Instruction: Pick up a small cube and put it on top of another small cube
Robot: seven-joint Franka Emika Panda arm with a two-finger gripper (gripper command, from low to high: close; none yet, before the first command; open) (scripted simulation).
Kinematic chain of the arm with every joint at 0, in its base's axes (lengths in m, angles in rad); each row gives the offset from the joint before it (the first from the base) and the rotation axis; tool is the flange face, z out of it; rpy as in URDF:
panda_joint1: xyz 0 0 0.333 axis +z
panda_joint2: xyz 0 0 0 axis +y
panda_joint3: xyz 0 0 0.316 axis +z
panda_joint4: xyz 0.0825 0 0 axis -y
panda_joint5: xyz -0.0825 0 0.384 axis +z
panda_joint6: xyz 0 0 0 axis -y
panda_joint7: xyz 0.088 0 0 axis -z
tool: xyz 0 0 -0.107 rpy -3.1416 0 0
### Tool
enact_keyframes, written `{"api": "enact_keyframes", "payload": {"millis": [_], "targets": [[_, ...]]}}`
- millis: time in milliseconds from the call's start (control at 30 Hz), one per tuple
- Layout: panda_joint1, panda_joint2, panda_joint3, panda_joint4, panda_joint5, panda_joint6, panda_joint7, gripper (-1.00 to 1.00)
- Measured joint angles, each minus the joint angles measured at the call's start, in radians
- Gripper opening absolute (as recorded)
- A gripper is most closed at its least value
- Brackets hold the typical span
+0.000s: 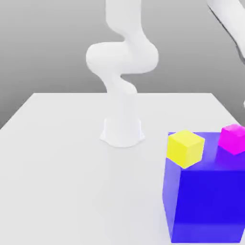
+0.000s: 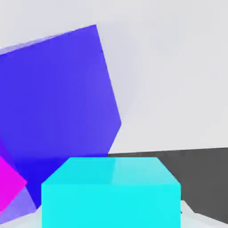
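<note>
Cyan small cube (image 2: 111,191) sat clamped between the closed jaws, right at the gripper. Off to one side of it lay the big blue block (image 2: 58,107), with the magenta cube (image 2: 9,187) at one corner (the likely stacking target), so the move looked mostly sideways.

Landmark: the big blue block (image 1: 206,201), at the exterior view's lower right on the white table (image 1: 57,167). Its top is crowded for you: yellow cube (image 1: 185,148) on the near-left corner, magenta cube (image 1: 233,139) toward the right edge, a bare strip between them. The table left of the block lies open up to the arm's base (image 1: 122,131) behind it.
</note>
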Motion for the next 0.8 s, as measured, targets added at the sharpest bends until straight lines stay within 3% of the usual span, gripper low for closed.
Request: {"api": "enact_keyframes", "payload": {"millis": [800], "targets": [[0.061,-0.381,-0.036,-0.571,1.029,0.383,0.921,-1.00]]}}
